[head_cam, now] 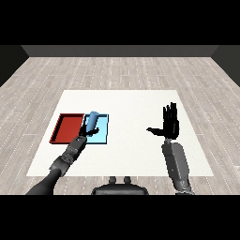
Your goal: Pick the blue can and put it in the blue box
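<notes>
White table (pixel 131 108): left hand (pixel 89 131) holds blue can (pixel 92 120).

A white table (pixel 140 140) stands on a pale wood-plank floor (pixel 122 70), its top a plain matte rectangle. Two shallow trays lie on its left part, side by side and touching along one long edge. The red tray (pixel 65 129) sits nearer the table's left edge; the light blue tray (pixel 102 136) lies just to its right, toward the middle. Both rest flat, their sides parallel to the table's edges.
</notes>
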Motion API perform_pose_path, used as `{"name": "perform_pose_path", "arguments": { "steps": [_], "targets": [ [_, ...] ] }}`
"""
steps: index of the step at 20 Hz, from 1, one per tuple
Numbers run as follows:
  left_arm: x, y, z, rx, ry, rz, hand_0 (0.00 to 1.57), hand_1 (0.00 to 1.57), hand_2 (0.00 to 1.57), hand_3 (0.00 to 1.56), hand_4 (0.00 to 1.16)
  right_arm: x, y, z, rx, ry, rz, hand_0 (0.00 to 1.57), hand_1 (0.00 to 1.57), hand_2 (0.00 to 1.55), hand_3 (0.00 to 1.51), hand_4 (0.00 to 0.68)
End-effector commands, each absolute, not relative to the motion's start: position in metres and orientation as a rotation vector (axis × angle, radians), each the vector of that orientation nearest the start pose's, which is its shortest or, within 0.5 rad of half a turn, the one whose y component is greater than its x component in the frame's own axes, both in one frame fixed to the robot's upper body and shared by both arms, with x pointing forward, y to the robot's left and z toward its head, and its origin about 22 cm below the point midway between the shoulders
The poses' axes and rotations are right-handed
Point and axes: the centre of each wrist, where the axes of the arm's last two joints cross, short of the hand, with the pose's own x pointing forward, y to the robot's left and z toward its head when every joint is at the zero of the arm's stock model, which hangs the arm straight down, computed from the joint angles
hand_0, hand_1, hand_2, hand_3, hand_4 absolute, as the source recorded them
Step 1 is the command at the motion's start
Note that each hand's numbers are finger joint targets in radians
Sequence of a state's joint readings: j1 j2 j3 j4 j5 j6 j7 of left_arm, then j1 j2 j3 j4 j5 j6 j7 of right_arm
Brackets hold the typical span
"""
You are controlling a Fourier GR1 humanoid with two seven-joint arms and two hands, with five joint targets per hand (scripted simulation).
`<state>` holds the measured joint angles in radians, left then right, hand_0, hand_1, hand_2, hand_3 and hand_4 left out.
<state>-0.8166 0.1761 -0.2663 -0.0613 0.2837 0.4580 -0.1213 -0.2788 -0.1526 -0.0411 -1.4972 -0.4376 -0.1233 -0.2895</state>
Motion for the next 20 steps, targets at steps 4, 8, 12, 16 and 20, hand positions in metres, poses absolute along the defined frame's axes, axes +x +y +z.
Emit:
{"name": "perform_pose_path", "arguments": {
  "steps": [4, 8, 12, 16, 20],
  "targets": [
    [0.348, 0.266, -0.090, 0.681, -0.925, -0.262, 0.00, 0.00, 0.00, 0.00, 0.10, 0.306, -0.242, 0.064, 0.215, -1.999, -0.304, 0.00, 0.00, 0.00, 0.00, 0.000],
    [0.361, 0.240, -0.081, 0.758, -1.056, -0.110, 0.00, 0.00, 0.00, 0.00, 0.00, 0.305, -0.229, 0.056, 0.252, -2.020, -0.304, 0.00, 0.00, 0.00, 0.00, 0.000],
    [0.362, 0.237, -0.079, 0.760, -1.153, -0.019, 0.00, 0.00, 0.00, 0.00, 0.00, 0.296, -0.240, 0.043, 0.238, -2.030, -0.315, 0.00, 0.00, 0.00, 0.00, 0.000],
    [0.374, 0.218, -0.064, 0.760, -1.408, 0.040, 0.00, 0.00, 0.00, 0.00, 0.00, 0.300, -0.240, 0.052, 0.269, -2.027, -0.310, 0.00, 0.00, 0.00, 0.00, 0.000],
    [0.385, 0.193, -0.042, 0.484, -1.692, 0.077, 0.00, 0.00, 0.00, 0.00, 0.00, 0.302, -0.237, 0.059, 0.272, -2.027, -0.270, 0.00, 0.00, 0.00, 0.00, 0.000]
  ]
}}
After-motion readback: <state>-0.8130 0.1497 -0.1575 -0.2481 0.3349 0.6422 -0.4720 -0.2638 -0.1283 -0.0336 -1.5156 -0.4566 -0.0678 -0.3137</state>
